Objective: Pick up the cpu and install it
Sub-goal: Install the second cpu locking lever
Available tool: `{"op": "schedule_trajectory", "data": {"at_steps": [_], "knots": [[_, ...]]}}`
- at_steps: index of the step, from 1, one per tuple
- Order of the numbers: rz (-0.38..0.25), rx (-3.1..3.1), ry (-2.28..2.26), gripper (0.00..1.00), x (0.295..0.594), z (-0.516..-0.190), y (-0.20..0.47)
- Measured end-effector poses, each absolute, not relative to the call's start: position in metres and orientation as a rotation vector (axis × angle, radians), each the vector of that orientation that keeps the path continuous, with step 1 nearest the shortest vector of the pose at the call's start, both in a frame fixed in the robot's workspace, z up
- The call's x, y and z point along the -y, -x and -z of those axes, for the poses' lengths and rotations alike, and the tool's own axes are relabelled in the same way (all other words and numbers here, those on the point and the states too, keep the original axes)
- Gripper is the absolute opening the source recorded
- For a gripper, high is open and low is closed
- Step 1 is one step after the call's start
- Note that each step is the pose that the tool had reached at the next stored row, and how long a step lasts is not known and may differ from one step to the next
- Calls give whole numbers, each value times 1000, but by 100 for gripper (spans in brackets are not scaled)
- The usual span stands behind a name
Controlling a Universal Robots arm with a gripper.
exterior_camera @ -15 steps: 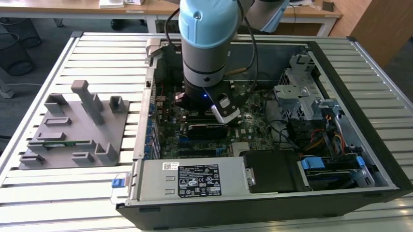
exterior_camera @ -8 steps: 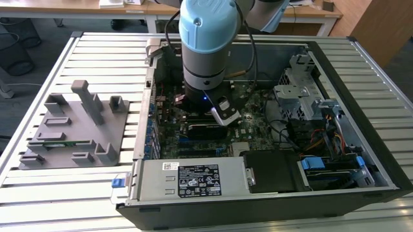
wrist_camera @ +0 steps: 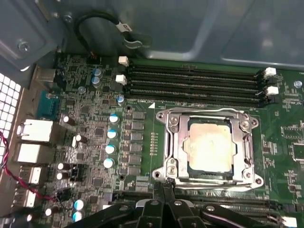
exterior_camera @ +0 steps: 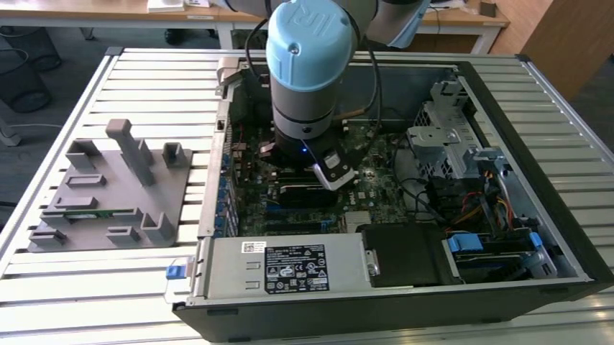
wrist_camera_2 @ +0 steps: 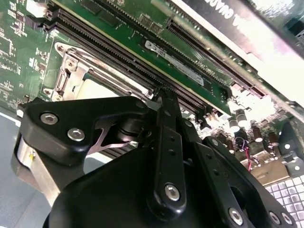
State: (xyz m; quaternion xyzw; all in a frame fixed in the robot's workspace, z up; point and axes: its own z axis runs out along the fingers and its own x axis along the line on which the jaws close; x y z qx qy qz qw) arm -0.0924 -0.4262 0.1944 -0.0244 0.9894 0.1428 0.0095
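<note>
The cpu (wrist_camera: 209,147) sits flat in the socket (wrist_camera: 209,148) on the motherboard (wrist_camera: 142,137), inside its metal frame, just beside the memory slots (wrist_camera: 194,80). The claw (wrist_camera: 164,199) is closed and holds nothing; its tips are near the socket's edge. In the exterior view the arm (exterior_camera: 307,79) reaches down into the open case (exterior_camera: 537,180), which lies on the slatted surface (exterior_camera: 144,79).

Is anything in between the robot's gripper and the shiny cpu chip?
Nothing visible is. In the first wrist view the cpu already lies inside the metal socket frame on the motherboard, and the gripper sits just beside that frame's edge.
</note>
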Motion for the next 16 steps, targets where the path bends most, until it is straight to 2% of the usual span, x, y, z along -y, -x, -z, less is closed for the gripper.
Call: {"op": "schedule_trajectory", "data": {"at_steps": [16], "knots": [[-487, -3083, 76, 11, 426, -189, 95]]}}
